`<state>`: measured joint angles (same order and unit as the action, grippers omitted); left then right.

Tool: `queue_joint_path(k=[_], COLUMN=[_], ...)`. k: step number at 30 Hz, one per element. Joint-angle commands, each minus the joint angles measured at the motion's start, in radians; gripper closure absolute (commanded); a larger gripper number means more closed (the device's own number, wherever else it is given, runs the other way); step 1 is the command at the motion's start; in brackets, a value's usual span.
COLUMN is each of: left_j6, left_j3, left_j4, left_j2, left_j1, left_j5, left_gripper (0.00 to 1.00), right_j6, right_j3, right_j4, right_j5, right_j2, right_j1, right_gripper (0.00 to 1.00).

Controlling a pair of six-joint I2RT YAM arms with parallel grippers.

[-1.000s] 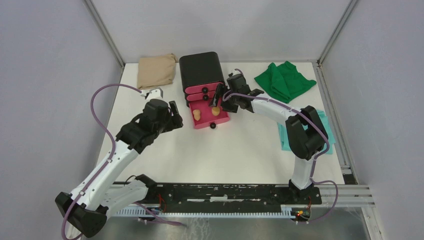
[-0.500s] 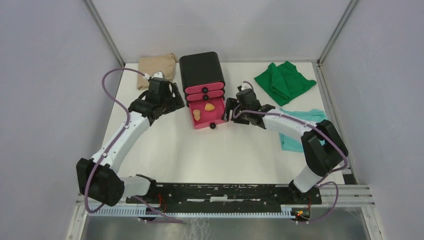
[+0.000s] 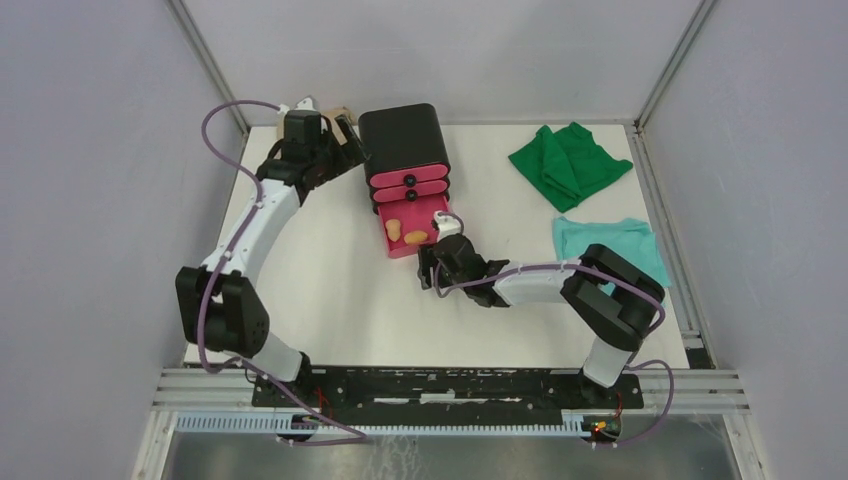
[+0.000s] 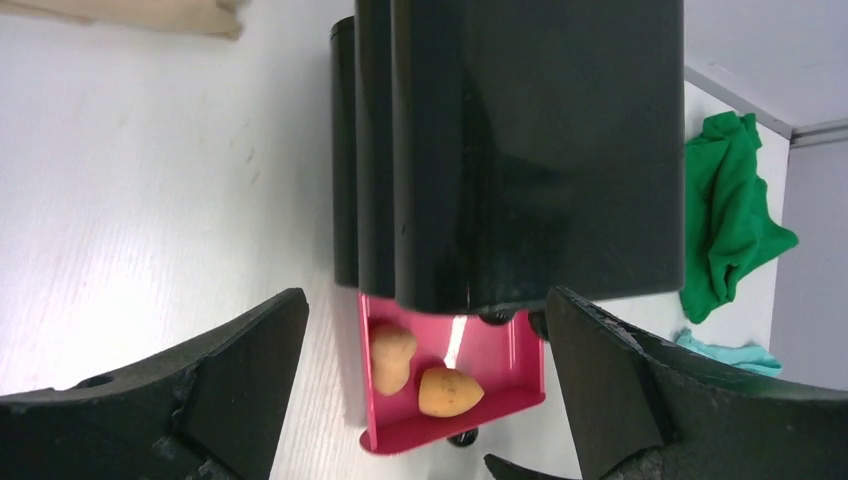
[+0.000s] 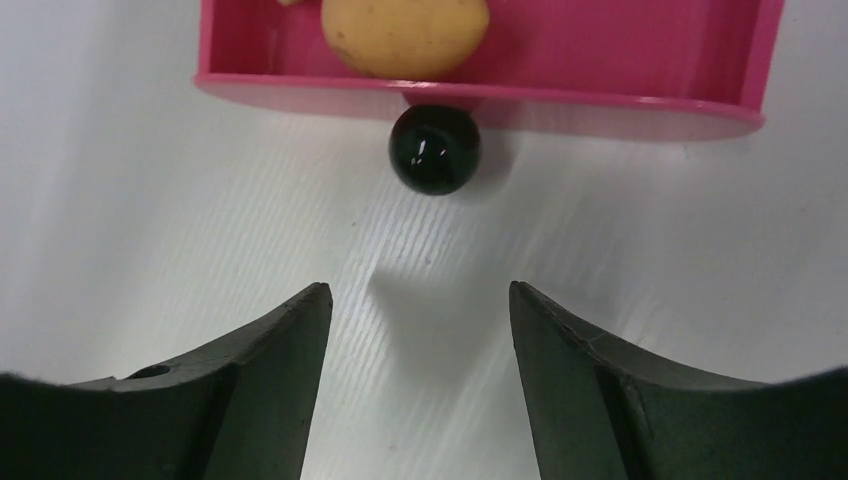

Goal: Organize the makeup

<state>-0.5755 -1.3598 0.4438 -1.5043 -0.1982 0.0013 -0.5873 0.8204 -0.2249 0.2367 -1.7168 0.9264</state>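
Note:
Two tan egg-shaped sponges (image 3: 394,228) (image 3: 416,237) lie in the open bottom pink drawer (image 3: 437,222) of the black box (image 3: 403,140). My left gripper (image 3: 345,138) is open and empty at the box's back left corner. In the left wrist view, its gripper (image 4: 425,294) looks over the box (image 4: 530,150) at both sponges (image 4: 392,356) (image 4: 449,391) in the drawer (image 4: 505,355). My right gripper (image 3: 428,268) is open and empty, just in front of the drawer's black knob (image 5: 434,148). One sponge (image 5: 404,35) shows behind the drawer front (image 5: 620,105). The other makeup pieces are out of view.
A green cloth (image 3: 568,160) lies at the back right and a teal cloth (image 3: 605,245) at the right, partly under my right arm. A beige cloth (image 4: 150,12) lies at the back left, mostly hidden by my left arm in the top view.
My left gripper has swung back from the drawer's left side to the box's back left corner. My right gripper has left the drawer and dropped in front of its knob.

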Motion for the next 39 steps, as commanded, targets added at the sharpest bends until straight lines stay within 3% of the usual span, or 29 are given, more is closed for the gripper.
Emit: queue_joint_path(k=[1,12,16,39], left_j6=[-0.009,0.019,0.02,0.074], left_j3=[-0.091,-0.082,-0.067,-0.075], left_j4=[-0.082,-0.094,-0.099,-0.028], left_j2=[-0.107,-0.218,-0.237,-0.238], left_j1=[0.011,0.012,0.01,0.011], left_j5=[0.097,0.174,0.22,0.226], left_gripper=[0.04,0.05,0.05,0.05], right_j6=[0.049,0.114,0.139,0.305], right_j3=[0.045,0.156,0.224,0.477], right_j4=[-0.13,-0.192,-0.208,-0.432], right_j5=[0.137,0.239,0.307,0.3], right_j2=[-0.071,-0.183,-0.229,-0.457], right_j1=[0.014,0.012,0.007,-0.069], right_gripper=[0.29,0.48,0.49,0.49])
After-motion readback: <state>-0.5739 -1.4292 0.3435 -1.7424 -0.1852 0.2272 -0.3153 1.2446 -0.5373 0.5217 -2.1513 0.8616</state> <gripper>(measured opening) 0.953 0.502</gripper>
